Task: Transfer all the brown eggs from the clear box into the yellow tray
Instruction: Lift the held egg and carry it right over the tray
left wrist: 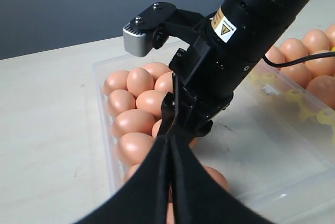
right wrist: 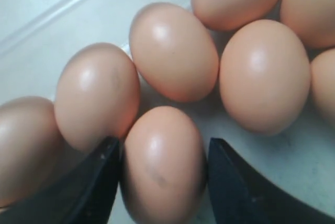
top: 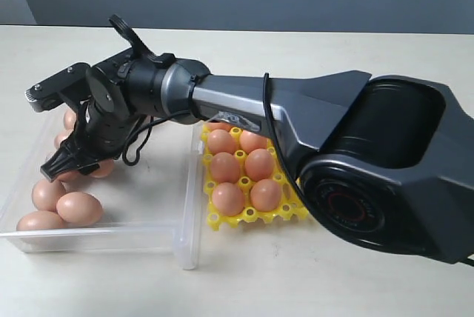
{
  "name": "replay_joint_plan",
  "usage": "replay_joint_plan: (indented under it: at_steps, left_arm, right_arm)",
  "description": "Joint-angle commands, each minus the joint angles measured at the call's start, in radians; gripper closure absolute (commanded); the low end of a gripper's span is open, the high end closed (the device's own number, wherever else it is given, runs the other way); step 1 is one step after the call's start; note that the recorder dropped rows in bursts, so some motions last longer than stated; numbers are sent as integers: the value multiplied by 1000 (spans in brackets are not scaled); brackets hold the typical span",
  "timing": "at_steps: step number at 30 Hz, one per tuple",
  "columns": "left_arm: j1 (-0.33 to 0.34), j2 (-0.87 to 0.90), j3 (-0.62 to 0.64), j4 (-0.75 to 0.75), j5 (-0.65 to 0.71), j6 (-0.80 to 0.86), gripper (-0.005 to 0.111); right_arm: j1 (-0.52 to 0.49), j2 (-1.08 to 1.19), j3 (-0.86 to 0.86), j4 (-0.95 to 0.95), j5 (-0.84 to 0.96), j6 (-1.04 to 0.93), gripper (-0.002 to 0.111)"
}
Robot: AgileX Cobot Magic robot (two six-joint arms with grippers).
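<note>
Several brown eggs (top: 79, 208) lie in the clear box (top: 148, 217), bunched at its left end. My right gripper (top: 63, 165) reaches across into the box and points down among them. In the right wrist view its two black fingers (right wrist: 99, 171) press both sides of one brown egg (right wrist: 162, 166), which still rests on the box floor beside its neighbours (right wrist: 172, 51). The yellow tray (top: 255, 217) stands right of the box with several eggs (top: 226, 167) in its cups. My left gripper (left wrist: 170, 148) hangs shut and empty short of the near end of the box.
The right arm's grey forearm (top: 244, 106) spans over the tray's far rows and hides them. The near part of the box's right half (left wrist: 272, 130) has a bare floor. A pale tabletop (top: 333, 280) surrounds everything, and a grey wall stands behind.
</note>
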Motion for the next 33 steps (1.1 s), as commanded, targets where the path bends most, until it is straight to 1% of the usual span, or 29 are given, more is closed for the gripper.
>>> replay_joint_plan:
  at_steps: [1, 5, 13, 16, 20, 22, 25, 29, 33]
  left_arm:
    - [-1, -5, 4, 0, -10, -3, 106]
    - [-1, -5, 4, 0, -10, -3, 106]
    - [-1, -5, 4, 0, -10, -3, 106]
    - [-1, -5, 4, 0, -10, -3, 106]
    - [-1, -5, 4, 0, -10, -3, 106]
    - [-1, -5, 4, 0, -10, -3, 106]
    - [-1, -5, 4, 0, -10, -3, 106]
    - [-1, -5, 4, 0, -10, -3, 106]
    - [-1, -5, 4, 0, -10, -3, 106]
  right_arm:
    - [-1, -9, -3, -25, 34, 1, 104]
    - [-1, -54, -3, -73, 65, 1, 104]
    - [1, -196, -3, -96, 66, 16, 104]
    - [1, -261, -3, -212, 91, 79, 104]
    - [-1, -337, -3, -427, 156, 236, 104]
    - [-1, -371, -3, -508, 199, 254, 104]
    - [-1, -424, -3, -575, 247, 261, 104]
    - [-19, -507, 24, -600, 234, 278, 109]
    - [-54, -592, 28, -573, 274, 287, 109]
